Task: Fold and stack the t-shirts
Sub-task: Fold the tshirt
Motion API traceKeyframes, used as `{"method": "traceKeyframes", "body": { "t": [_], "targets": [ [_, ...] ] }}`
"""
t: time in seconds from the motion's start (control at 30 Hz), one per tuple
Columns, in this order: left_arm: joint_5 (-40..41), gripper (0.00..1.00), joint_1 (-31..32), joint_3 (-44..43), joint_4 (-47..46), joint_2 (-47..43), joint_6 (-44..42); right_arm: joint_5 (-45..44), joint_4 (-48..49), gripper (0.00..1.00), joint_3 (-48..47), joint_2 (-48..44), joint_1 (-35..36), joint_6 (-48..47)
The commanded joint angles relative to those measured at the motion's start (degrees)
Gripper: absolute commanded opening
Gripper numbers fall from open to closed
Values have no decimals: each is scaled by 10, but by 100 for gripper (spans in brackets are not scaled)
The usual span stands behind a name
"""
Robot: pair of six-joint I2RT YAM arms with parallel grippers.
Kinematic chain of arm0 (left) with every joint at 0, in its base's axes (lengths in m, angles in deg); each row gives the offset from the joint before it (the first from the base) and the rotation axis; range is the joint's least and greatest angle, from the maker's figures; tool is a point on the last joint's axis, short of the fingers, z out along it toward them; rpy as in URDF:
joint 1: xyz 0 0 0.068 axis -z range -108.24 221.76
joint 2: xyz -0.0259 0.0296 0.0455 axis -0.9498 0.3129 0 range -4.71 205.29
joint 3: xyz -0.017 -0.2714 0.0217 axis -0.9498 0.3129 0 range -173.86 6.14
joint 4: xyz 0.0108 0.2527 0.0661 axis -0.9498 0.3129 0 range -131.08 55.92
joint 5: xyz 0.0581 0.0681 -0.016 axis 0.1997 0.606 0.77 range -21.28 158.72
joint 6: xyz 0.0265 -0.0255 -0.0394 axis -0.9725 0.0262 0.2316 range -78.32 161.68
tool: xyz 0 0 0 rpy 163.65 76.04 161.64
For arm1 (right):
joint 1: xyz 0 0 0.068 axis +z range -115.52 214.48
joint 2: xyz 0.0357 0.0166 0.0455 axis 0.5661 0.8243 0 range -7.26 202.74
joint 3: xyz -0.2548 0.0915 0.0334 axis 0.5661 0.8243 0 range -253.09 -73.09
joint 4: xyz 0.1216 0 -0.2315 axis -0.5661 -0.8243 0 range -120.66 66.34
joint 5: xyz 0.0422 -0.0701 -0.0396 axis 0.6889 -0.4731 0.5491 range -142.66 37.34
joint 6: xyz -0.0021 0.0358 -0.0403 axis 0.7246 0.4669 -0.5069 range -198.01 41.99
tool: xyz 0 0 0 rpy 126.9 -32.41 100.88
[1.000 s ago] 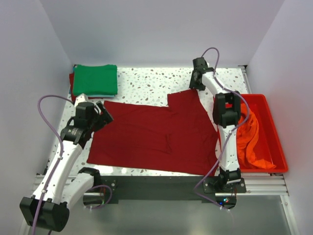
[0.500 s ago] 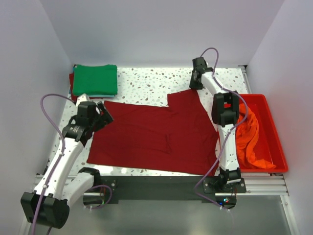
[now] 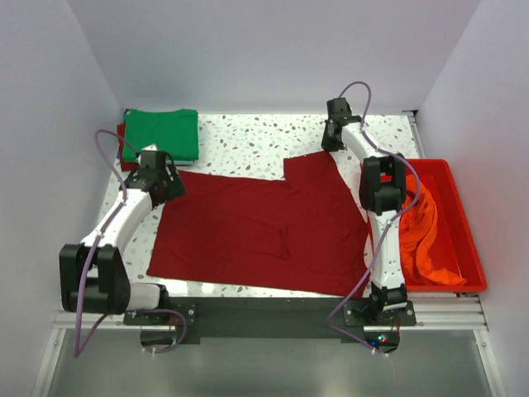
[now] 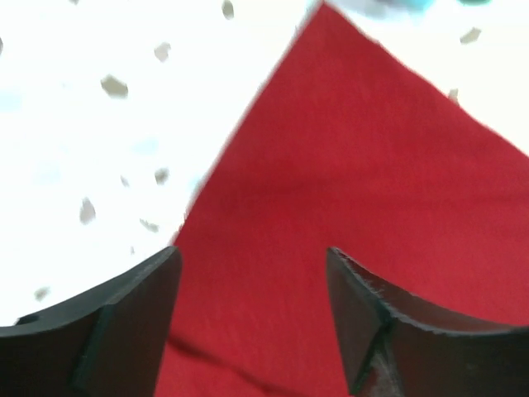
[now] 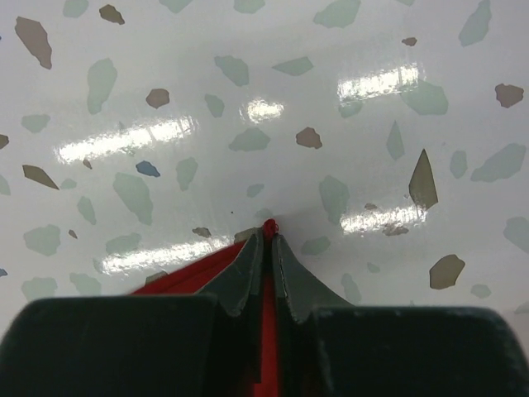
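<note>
A dark red t-shirt (image 3: 264,227) is spread flat across the middle of the speckled surface (image 3: 248,141), with one sleeve laid out toward its far right corner. That corner is pinched by the right hand (image 3: 332,145): in the right wrist view the two fingers (image 5: 244,277) are seen pressed together, with a thin red tip of cloth caught between them and the bare surface beyond it.

The left hand (image 3: 169,185) is placed over the far left corner of the same shirt. In the left wrist view its fingers (image 4: 124,322) are held well apart, with the shirt's edge and corner visible between them; nothing is gripped. The fingertips are held above the cloth, not touching it.

Beyond the shirt's far left corner, a folded green t-shirt (image 3: 161,135) is stacked on another folded dark red garment (image 3: 122,147), of which only an edge is shown.

Just to the right of the spread shirt, a red tub (image 3: 463,240) is set on the surface, and a crumpled orange t-shirt (image 3: 421,236) is held inside it.
</note>
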Motion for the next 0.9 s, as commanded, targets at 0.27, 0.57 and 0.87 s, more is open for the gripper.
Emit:
{"method": "traceKeyframes", "body": {
  "t": [0.27,0.57,0.87],
  "targets": [
    [-98,58,-35,-75,-247,182,-150,8,-30,2,61,-48,-4,11],
    [-114,48,-35,-100,-325,276,-153,18,-37,2,64,-61,-3,15],
    [-66,47,-35,-92,-372,292,-155,27,-42,1,64,-61,-4,8]
  ]
}}
